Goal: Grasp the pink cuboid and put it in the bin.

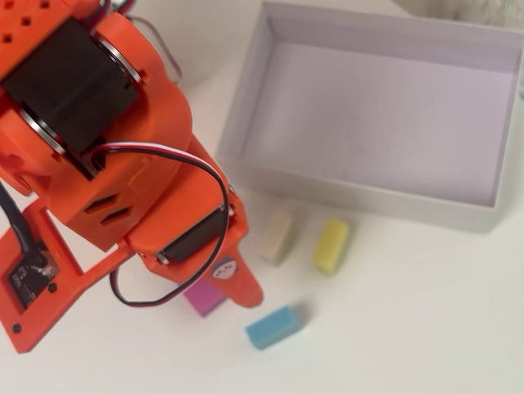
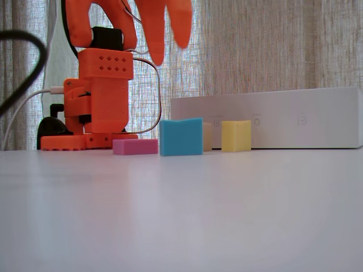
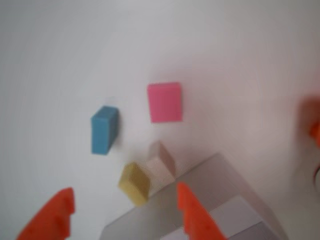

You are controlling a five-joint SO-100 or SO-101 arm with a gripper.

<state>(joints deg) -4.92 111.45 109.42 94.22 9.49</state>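
The pink cuboid (image 2: 135, 147) lies flat on the white table, left of the blue block (image 2: 181, 136). In the overhead view the pink cuboid (image 1: 201, 300) is mostly hidden under my orange gripper (image 1: 232, 292). The wrist view shows the pink cuboid (image 3: 164, 102) whole, ahead of my gripper (image 3: 124, 190), whose fingers (image 3: 197, 215) are spread wide with nothing held. My gripper (image 2: 170, 54) hangs open, well above the table, over the pink cuboid. The bin (image 1: 246, 98), a large white box, stands at the upper right with nothing inside; the bin (image 2: 272, 119) is behind the blocks.
A blue block (image 1: 274, 326) lies beside the pink cuboid, and a yellow block (image 1: 331, 244) and a cream block (image 1: 278, 237) lie between the pink cuboid and the bin's near wall. The arm's base (image 2: 96, 102) stands at the left in the fixed view, with cables beside it.
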